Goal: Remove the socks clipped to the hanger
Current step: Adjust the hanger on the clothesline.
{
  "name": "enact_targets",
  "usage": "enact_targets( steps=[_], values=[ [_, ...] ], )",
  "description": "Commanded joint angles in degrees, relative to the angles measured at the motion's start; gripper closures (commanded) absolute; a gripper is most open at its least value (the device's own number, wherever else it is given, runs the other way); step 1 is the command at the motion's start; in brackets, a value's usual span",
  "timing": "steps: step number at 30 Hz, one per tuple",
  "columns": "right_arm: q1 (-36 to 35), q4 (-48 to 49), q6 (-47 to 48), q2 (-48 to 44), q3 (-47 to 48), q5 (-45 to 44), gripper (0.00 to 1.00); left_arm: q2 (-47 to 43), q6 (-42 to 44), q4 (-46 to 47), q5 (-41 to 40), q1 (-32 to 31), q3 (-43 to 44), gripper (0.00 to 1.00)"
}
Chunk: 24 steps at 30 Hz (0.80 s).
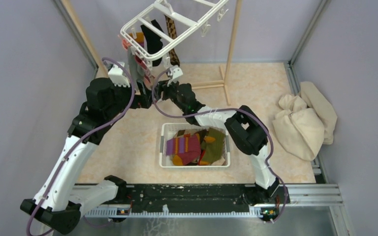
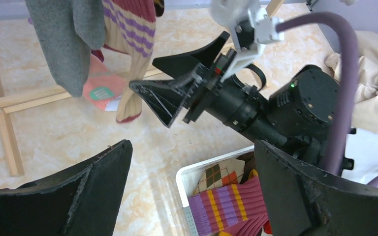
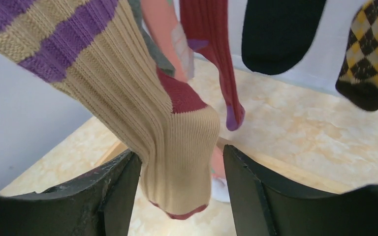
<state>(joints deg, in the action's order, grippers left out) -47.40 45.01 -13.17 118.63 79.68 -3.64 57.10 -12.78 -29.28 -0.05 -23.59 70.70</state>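
Socks [image 1: 197, 147] lie in the near basket [image 1: 163, 147]. The left gripper [image 2: 192, 147] is spread and empty. The right gripper [image 3: 179, 156] is spread around a striped sock [image 3: 177, 123]. It should close firmly and pull down steadily, sparing the hanger [image 1: 163, 55] behind.

Left arm [image 1: 64, 167], right arm [image 1: 211, 118]: white links, black joints. Purple cable [image 2: 344, 73] along each. Black wedge fingers [image 2: 162, 98]. Green LED [image 2: 291, 84], right wrist.
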Motion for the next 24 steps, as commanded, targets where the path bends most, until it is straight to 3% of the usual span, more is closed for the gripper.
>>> enact_targets(
  steps=[1, 7, 12, 21, 24],
  values=[
    [-0.4, -6.4, 1.1, 2.9, 7.8, -7.0, 0.38, -0.6, 0.3, -0.5, -0.5, 0.2, 2.2, 0.01],
    [-0.5, -0.8, -1.5, 6.2, 9.9, -1.0, 0.29, -1.0, -0.1, -1.7, -0.2, 0.2, 2.6, 0.01],
    [-0.4, -5.2, -3.5, 10.1, 15.8, -4.2, 0.31, -1.7, -0.4, -2.5, -0.2, 0.2, 2.7, 0.01],
    [-0.4, -3.1, -4.5, 4.7, 9.3, -5.9, 0.9, -3.5, -0.5, -3.8, -0.8, 0.2, 1.5, 0.01],
    [-0.4, -1.1, -4.0, -1.0, 4.2, -2.5, 1.0, -4.5, -0.7, -3.8, -0.6, 0.2, 0.4, 0.01]
  ],
)
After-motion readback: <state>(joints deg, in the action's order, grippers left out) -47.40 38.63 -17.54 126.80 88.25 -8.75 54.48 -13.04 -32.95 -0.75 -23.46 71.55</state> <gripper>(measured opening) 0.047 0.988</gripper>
